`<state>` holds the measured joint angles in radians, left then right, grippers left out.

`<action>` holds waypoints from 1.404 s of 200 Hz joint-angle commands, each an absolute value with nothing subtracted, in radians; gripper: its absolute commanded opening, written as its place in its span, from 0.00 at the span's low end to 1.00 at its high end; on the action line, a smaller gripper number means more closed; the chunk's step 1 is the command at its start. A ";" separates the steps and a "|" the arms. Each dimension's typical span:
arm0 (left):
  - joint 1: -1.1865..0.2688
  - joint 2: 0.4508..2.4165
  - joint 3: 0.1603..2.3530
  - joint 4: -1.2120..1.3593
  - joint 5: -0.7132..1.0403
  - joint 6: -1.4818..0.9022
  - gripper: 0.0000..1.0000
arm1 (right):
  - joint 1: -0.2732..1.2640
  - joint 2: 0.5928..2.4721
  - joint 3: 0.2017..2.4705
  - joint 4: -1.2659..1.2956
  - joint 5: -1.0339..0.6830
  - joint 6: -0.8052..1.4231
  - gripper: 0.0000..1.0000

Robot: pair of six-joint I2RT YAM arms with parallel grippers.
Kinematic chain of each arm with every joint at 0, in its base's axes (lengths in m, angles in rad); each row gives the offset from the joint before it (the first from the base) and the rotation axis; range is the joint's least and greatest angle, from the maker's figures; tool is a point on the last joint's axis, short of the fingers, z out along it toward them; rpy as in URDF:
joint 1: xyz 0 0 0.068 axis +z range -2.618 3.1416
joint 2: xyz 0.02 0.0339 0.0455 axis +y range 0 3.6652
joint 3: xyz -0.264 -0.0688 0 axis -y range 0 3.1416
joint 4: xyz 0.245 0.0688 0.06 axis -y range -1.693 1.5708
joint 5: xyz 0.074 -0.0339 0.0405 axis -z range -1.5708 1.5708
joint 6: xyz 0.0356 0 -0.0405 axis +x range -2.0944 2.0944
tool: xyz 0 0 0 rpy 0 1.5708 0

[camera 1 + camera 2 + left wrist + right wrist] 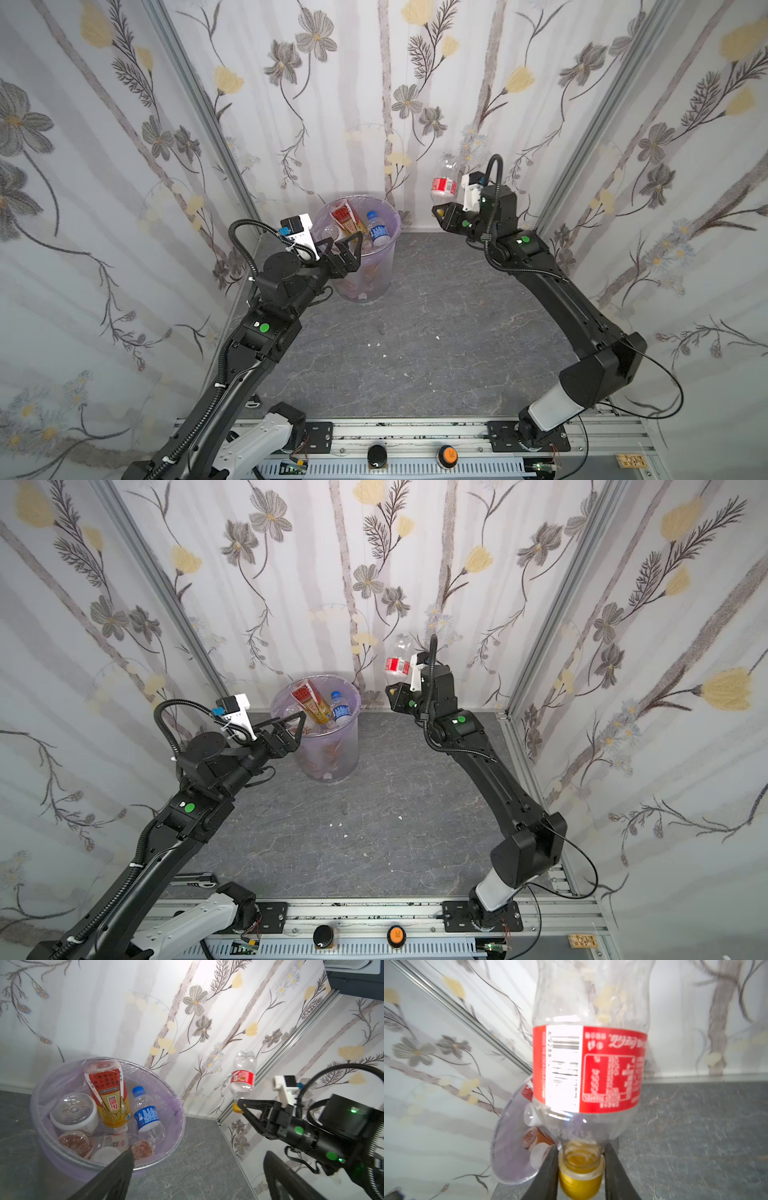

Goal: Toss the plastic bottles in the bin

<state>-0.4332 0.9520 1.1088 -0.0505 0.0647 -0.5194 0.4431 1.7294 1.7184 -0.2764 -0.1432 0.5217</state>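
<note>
Right wrist: red-labelled bottle [591, 1068] stands inverted, neck clamped in right gripper [581, 1160]

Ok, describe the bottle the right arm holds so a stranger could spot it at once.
Find the purple bin at the back wall, then look right to the raised right gripper. It is shut on the yellow cap of a clear bottle held upside down. Only it is outside the bin, wearing a red band.
</note>
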 commanded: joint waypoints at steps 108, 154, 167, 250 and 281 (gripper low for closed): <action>-0.302 0.849 1.072 -0.100 0.096 -0.511 1.00 | 0.685 1.915 1.893 -0.083 -0.078 0.487 0.34; -0.285 0.859 1.057 -0.106 0.129 -0.521 1.00 | 0.710 1.990 2.133 -0.272 -0.087 0.423 0.85; -0.284 0.861 1.054 -0.106 0.130 -0.523 1.00 | 0.703 1.971 2.189 -0.324 -0.050 0.397 0.97; -0.263 0.885 1.072 -0.109 0.108 -0.486 1.00 | 0.540 1.643 1.789 -0.253 0.056 0.390 1.00; -0.179 0.898 1.092 -0.117 -0.113 -0.442 1.00 | 0.433 1.471 1.512 -0.162 0.147 0.408 1.00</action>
